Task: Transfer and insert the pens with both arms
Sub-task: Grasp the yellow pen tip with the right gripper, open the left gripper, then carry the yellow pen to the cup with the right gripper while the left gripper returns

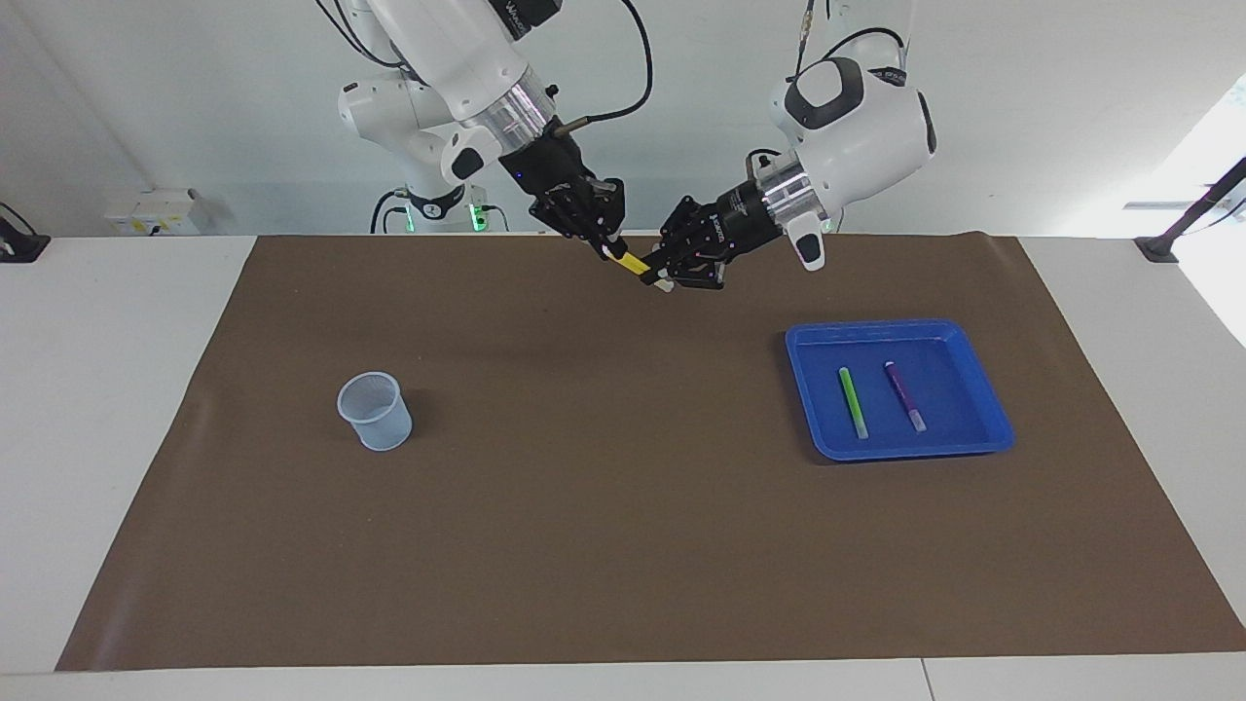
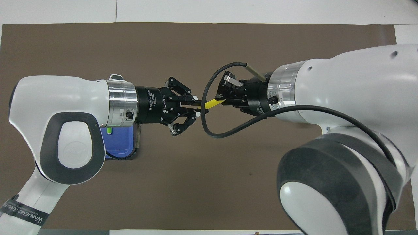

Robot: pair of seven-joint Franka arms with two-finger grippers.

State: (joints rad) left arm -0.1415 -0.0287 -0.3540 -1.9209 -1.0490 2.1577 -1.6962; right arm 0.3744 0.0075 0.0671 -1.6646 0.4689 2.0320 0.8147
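Observation:
The yellow pen (image 1: 635, 263) hangs in the air between both grippers, over the middle of the brown mat; it also shows in the overhead view (image 2: 212, 103). My left gripper (image 1: 666, 274) is shut on its pale-ended part. My right gripper (image 1: 608, 243) is shut on its other end. In the overhead view the left gripper (image 2: 196, 106) and the right gripper (image 2: 224, 100) face each other along the pen. The lime green pen (image 1: 854, 401) and the purple pen (image 1: 905, 396) lie side by side in the blue tray (image 1: 876, 329).
A pale mesh cup (image 1: 374, 410) stands upright on the mat toward the right arm's end. The brown mat (image 1: 623, 506) covers most of the table. In the overhead view the left arm hides most of the tray (image 2: 120, 145), and the right arm hides the cup.

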